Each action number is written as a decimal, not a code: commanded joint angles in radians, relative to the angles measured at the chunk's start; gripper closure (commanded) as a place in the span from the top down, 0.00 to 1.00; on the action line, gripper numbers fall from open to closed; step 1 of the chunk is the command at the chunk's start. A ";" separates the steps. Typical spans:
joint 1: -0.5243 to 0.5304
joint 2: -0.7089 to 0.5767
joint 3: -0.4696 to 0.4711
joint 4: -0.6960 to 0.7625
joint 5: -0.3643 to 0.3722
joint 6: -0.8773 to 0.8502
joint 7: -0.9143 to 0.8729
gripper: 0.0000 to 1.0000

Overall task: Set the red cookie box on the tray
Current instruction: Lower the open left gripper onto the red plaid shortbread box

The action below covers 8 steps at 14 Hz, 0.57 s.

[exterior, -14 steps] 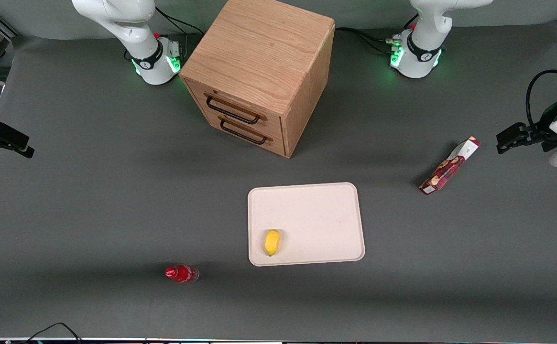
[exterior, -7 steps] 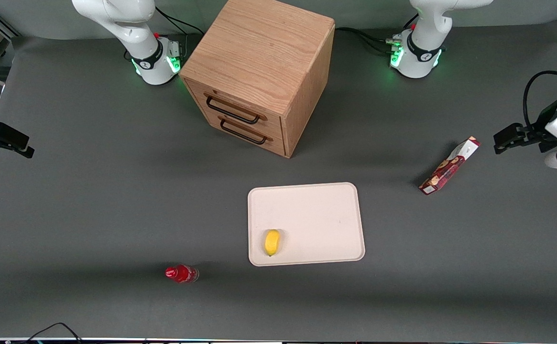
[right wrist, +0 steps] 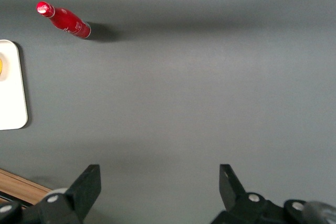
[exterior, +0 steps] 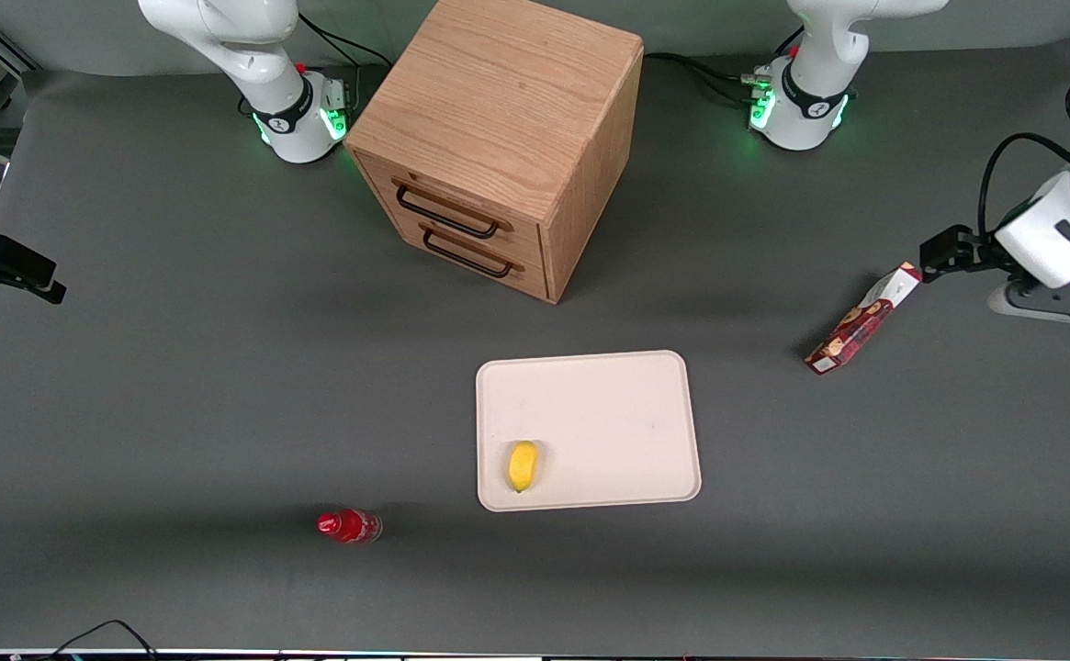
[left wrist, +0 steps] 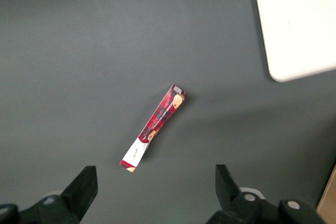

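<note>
Box [exterior: 863, 318] placement begins nearest the camera with the tray [exterior: 608, 404], low-centre in the front view, bare but for a banana [exterior: 523, 465] in one corner. Farther off at right the box lies flat, well apart from the tray. Farthest, at the right edge, the gripper [exterior: 943, 254] hangs above its white end, jaws spread; this looks like the approach, so descent and gripping come next, with open mat around.

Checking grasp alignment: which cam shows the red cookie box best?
Left wrist view: the red cookie box lies whole, between the open gripper fingers. Front view shows it slanted, gripper near its white end. Right wrist view misses it.
</note>
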 commanded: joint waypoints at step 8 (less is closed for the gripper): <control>-0.003 -0.126 0.111 -0.503 0.009 0.328 0.291 1.00</control>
